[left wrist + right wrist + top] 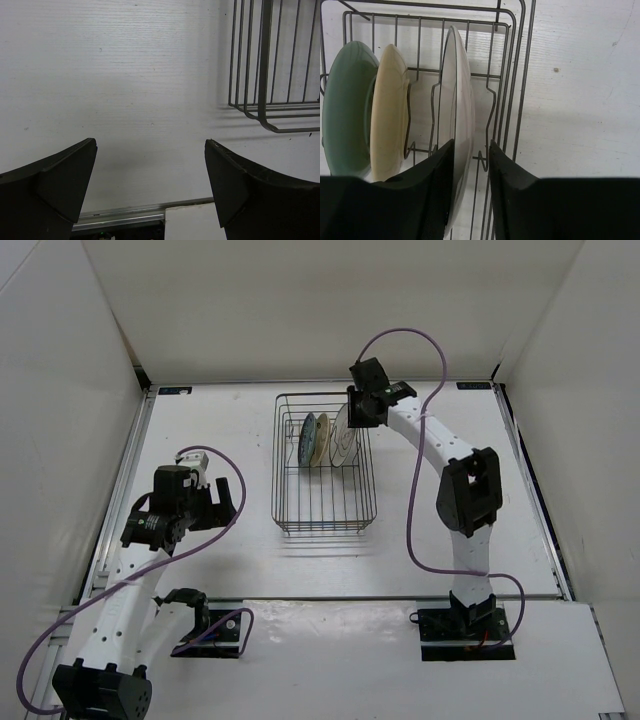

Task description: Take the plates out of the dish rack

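Plates unloaded so far: none. The teal plate (347,110), cream plate (390,110) and white plate (462,100) all stand in the dish rack (520,75). My right pincer (471,165) straddles the white plate's rim; whether it bites, I cannot tell. My left pincer (150,170) gapes wide.

Bright, diffuse overhead light is even across all views; the dish rack (325,465) casts faint shadows on the desk (220,420), and focus is sharp.
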